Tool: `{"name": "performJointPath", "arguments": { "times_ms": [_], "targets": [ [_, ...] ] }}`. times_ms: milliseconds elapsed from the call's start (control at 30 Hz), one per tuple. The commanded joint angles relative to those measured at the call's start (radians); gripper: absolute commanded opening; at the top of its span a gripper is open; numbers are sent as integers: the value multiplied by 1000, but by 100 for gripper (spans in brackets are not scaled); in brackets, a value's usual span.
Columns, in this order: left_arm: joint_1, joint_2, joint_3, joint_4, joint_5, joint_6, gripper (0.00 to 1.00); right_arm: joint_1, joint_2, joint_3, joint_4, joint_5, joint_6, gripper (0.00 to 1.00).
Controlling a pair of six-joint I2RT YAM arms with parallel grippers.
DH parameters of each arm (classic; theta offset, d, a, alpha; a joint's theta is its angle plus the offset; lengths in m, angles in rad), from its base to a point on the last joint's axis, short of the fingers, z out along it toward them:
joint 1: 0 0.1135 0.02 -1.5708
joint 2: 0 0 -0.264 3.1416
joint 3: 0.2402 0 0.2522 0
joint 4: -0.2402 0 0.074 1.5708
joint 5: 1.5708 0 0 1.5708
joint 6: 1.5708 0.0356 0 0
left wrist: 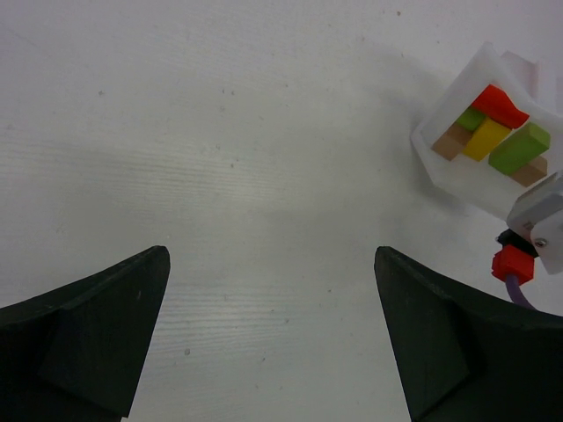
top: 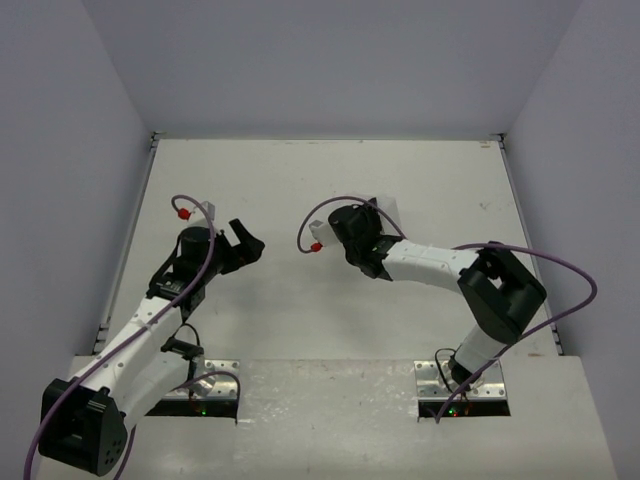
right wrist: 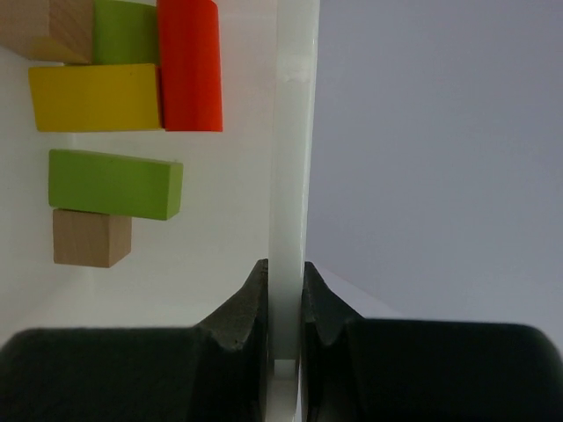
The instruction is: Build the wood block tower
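Note:
Several wood blocks lie close together inside a white square tray (left wrist: 444, 171): red-orange (left wrist: 499, 104), yellow (left wrist: 486, 139), lime green (left wrist: 519, 148) and tan (left wrist: 450, 141). My right gripper (right wrist: 284, 290) is shut on the tray's side wall (right wrist: 295, 132), one finger inside and one outside. In the right wrist view the red-orange (right wrist: 189, 66), yellow (right wrist: 95, 97), lime green (right wrist: 114, 183) and tan (right wrist: 91, 237) blocks lie left of that wall. No separate tower stands on the table. My left gripper (left wrist: 271, 255) is open and empty over bare table, left of the tray. From above, the right gripper (top: 372, 222) hides most of the tray (top: 389, 209).
The white table (top: 300, 190) is walled by grey panels at the back and both sides. Purple cables with red connectors (left wrist: 513, 262) loop off both wrists. The left gripper (top: 248, 243) sits about a hand's width left of the right wrist.

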Motion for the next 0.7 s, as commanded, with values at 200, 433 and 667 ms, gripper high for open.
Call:
{"name": "performJointPath", "arguments": {
  "times_ms": [200,433,667],
  "targets": [
    [-11,31,-20,71,2,-15,100,40,61,-47,290,206,-196,0],
    [-11,63,-34,90,32,-27,100,77,73,-81,406,240,-278,0],
    [-18,87,-46,93,43,-37,100,101,88,-81,410,266,-284,0]
  ]
}}
